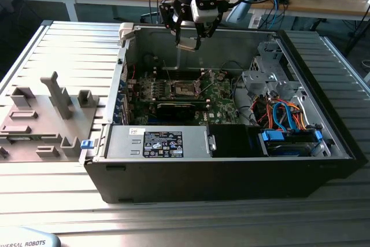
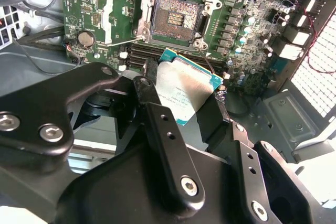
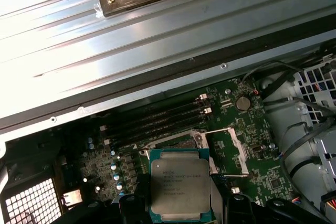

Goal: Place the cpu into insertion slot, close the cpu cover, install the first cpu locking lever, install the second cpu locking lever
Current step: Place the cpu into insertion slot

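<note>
One arm drops in from the top edge of the exterior view, with its upper links cut off by the frame. The wrist points straight down over the open computer case (image 1: pixel 231 172). The gripper (image 1: pixel 188 41) hangs high in the case opening, well clear of the motherboard (image 1: pixel 217 99).

The claw is clenched on the cpu (image 1: pixel 187 45), pinched at two opposite edges. The chip is in the air and apart from the board, with its silver top facing both wrist cameras. In the second wrist view the black fingers (image 2: pixel 157 119) bracket the chip, and a teal substrate rim shows around the lid.

The insertion slot (image 2: pixel 176 18) is bare, a dark recess in a silvery rim. The cpu cover (image 2: pixel 126 17) is swung open and lies just beside the slot. The memory slots (image 3: pixel 157 119) run along the slot's other side.

Hard to see:
- In the first wrist view the held chip sits in front of the slot and hides most of it, leaving one strip of rim showing.
- The finger bases at that picture's edge are dark and cut off.
- In the exterior view the slot is small, and I cannot tell whether the chip is exactly over it.
- The print on the chip lid is too small to read.
</note>
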Available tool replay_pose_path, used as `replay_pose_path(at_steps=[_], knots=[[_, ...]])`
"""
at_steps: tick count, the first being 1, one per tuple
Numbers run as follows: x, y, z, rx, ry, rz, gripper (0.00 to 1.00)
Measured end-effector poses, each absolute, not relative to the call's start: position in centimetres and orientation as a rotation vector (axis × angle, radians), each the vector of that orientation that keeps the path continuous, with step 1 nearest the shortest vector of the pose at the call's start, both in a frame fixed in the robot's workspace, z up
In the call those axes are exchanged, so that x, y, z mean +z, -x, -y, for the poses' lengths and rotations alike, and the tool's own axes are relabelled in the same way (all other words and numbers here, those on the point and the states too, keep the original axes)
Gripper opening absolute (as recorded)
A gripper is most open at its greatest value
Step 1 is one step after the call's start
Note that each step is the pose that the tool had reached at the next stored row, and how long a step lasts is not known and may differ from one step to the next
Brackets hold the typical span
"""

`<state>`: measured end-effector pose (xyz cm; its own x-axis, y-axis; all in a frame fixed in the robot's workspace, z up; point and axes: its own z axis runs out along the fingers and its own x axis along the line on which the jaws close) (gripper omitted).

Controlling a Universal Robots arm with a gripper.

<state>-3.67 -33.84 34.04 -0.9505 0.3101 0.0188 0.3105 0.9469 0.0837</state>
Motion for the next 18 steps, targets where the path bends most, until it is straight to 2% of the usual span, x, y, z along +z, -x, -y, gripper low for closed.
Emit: replay_pose_path(at_steps=[18], knots=[[34.04,3.67,33.84,-0.134,0.508,3.092,0.54]])
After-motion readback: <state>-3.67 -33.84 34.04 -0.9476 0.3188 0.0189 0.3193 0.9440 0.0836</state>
